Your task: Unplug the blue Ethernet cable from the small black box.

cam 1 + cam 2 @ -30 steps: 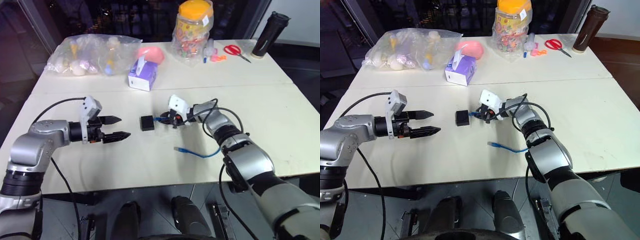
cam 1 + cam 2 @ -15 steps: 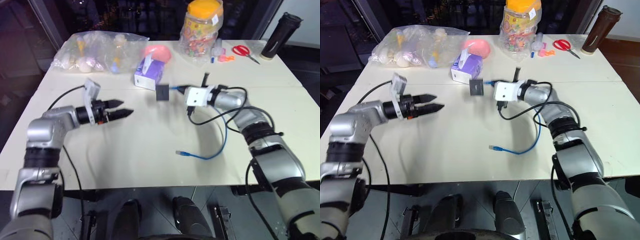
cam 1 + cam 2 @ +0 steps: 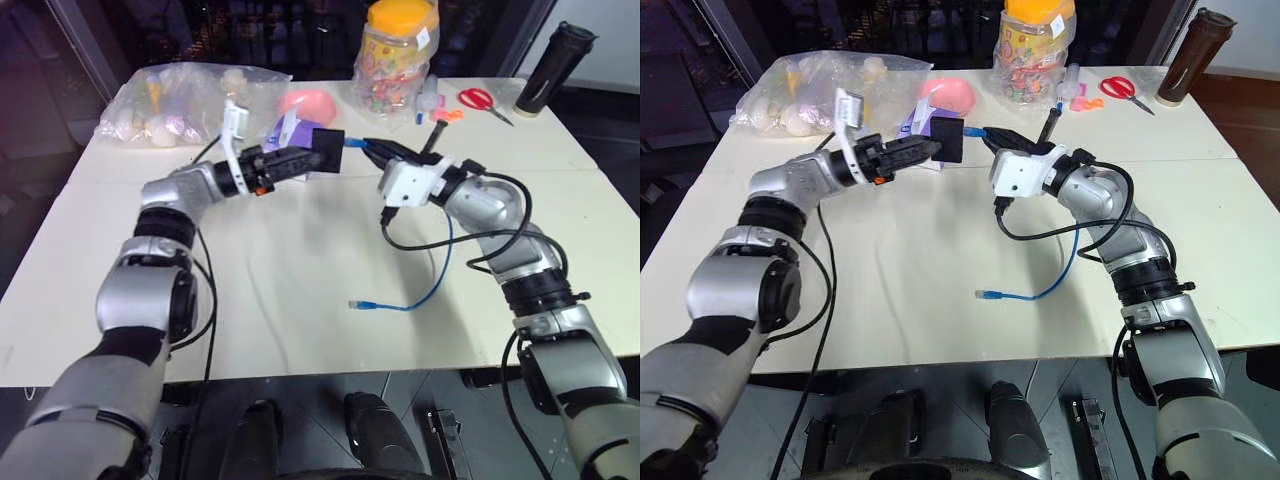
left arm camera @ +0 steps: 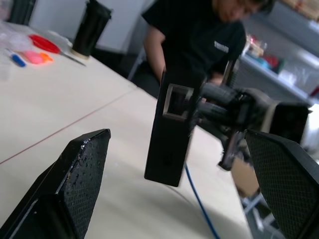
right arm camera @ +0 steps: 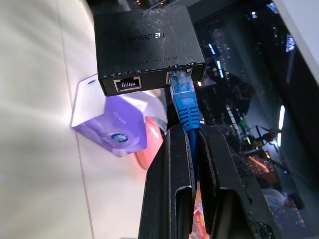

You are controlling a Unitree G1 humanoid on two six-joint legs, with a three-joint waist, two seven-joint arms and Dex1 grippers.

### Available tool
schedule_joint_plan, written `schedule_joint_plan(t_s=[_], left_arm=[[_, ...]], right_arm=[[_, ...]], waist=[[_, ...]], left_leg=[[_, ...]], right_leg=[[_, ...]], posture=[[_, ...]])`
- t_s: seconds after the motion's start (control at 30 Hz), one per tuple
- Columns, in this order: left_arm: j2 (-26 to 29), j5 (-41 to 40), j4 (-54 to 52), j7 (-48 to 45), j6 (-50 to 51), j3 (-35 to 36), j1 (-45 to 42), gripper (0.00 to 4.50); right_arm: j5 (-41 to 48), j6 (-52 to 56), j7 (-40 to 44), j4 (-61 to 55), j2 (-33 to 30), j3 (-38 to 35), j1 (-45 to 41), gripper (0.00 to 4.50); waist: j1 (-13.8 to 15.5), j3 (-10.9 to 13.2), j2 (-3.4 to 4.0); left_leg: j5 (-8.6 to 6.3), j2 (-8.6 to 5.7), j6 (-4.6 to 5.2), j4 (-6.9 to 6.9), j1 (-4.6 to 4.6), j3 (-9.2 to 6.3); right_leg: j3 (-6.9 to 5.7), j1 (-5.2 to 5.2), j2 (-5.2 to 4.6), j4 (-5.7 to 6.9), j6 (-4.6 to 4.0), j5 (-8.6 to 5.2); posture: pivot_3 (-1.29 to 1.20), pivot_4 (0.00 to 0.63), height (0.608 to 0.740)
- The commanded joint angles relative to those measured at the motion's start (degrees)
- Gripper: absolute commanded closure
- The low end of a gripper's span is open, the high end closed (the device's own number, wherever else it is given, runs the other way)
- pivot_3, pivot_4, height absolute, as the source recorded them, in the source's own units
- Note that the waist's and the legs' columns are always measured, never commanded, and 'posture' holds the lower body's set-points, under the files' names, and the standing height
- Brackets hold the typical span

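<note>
You see a bright blue cable (image 5: 184, 97), a plain black box (image 5: 147, 42), a purple-and-white tissue box (image 5: 112, 124) and a cream counter (image 3: 300, 270).

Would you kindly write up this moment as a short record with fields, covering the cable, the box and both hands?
cable: blue Ethernet cable, one plug seated in the box, free plug lying on the table
box: small black box, lifted off the table, second port empty
right hand: right hand shut on the cable just behind the seated plug
left hand: left hand open, one finger on each side of the box, not touching it
behind the box: purple-and-white tissue box
task state: cable not yet unplugged
</note>
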Motion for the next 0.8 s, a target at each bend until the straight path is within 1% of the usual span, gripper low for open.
schedule_joint_plan(t_s=[0.03, 0.27, 0.3, 0.43, 0.53, 0.6, 0.63, 0.67, 0.73, 0.8], left_arm=[[-0.4, 0.6, 2.2, -0.5, -1.7, 2.5, -2.7, 0.82], [-0.5, 0.8, 3.4, -2.0, -0.7, 5.8, -3.7, 3.86], [-0.5, 1.1, 3.4, -2.2, -0.7, 5.8, -3.6, 4.02], [-0.5, 2.3, 3.0, -2.4, -1.0, 5.5, -3.2, 4.01], [-0.6, 2.5, 2.8, -1.0, -1.1, 6.2, -2.6, 4.01], [-0.6, 2.6, 2.5, -1.2, -0.7, 6.3, -2.0, 4.01], [-0.5, 2.6, 2.3, -1.3, -0.4, 6.4, -1.8, 4.01], [-0.5, 2.6, 2.1, -1.6, -0.1, 6.4, -1.4, 4.01], [-0.6, 2.3, 1.4, -2.8, 1.2, 6.5, -0.9, 4.01], [-0.8, 1.3, 0.7, -4.3, 3.6, 7.1, -0.6, 4.01]], right_arm=[[1.4, 2.1, 0.3, -4.9, -0.1, -1.7, 0.5, 4.50], [1.4, 4.9, 1.2, -7.6, -0.3, -1.6, 1.9, 4.50], [1.5, 5.1, 1.3, -7.7, -0.3, -1.5, 2.0, 4.50], [2.1, 6.1, 2.6, -8.4, -0.3, -1.2, 2.3, 4.50], [3.1, 8.5, 5.2, -10.3, -1.6, -1.8, 4.3, 3.39], [4.6, 14.9, 7.2, -13.2, -3.1, -4.2, 7.9, 2.43], [6.4, 18.5, 8.5, -15.4, -3.4, -5.4, 9.9, 1.87], [9.8, 23.0, 9.5, -18.3, -2.9, -7.2, 12.3, 1.41], [18.5, 33.5, 8.3, -25.2, 1.1, -12.6, 16.1, 1.41], [32.9, 48.0, 5.6, -33.3, 7.7, -19.0, 18.1, 1.41]], waist=[[-0.1, 0.0, 0.00], [0.0, 0.0, 0.00], [0.0, 0.0, -0.01], [0.0, 0.0, -0.01], [0.0, 0.0, -0.01], [0.2, 0.0, -0.01], [0.4, 0.0, -0.01], [0.5, 0.0, -0.01], [0.7, 0.0, -0.01], [0.5, 0.0, -0.01]], left_leg=[[0.00, 0.00, 0.01, -0.02, 0.00, 0.00], [0.00, 0.00, 0.01, 0.02, 0.01, -0.01], [0.00, -0.01, 0.01, 0.02, 0.01, -0.01], [-0.01, -0.01, 0.01, 0.01, 0.00, -0.02], [-0.01, -0.01, 0.01, 0.00, 0.01, -0.02], [-0.01, -0.01, 0.01, 0.00, 0.01, -0.03], [-0.01, -0.01, 0.01, 0.00, 0.00, -0.06], [-0.01, -0.01, 0.01, 0.00, -0.01, -0.06], [-0.01, -0.01, 0.01, 0.01, -0.02, -0.05], [-0.01, 0.01, 0.01, 0.01, -0.02, -0.07]], right_leg=[[0.00, -0.01, 0.00, 0.00, 0.01, 0.00], [0.00, 0.00, 0.01, 0.05, 0.01, -0.01], [0.00, 0.00, 0.00, 0.04, 0.01, -0.01], [0.00, 0.00, 0.00, 0.04, 0.02, -0.01], [-0.01, 0.00, 0.00, 0.04, 0.02, -0.01], [-0.01, 0.00, 0.00, 0.04, 0.02, -0.01], [-0.02, 0.01, 0.00, 0.04, 0.03, -0.02], [-0.02, 0.02, 0.00, 0.03, 0.04, -0.03], [-0.02, 0.02, -0.01, 0.03, 0.04, -0.03], [-0.02, 0.00, 0.01, 0.08, 0.03, -0.02]], posture=[[0.00, 0.150, 0.739], [0.00, 0.150, 0.739], [0.00, 0.150, 0.739], [0.00, 0.150, 0.739], [0.00, 0.150, 0.739], [0.00, 0.150, 0.739], [0.00, 0.150, 0.739], [0.00, 0.150, 0.739], [0.00, 0.150, 0.739], [0.00, 0.150, 0.739]])
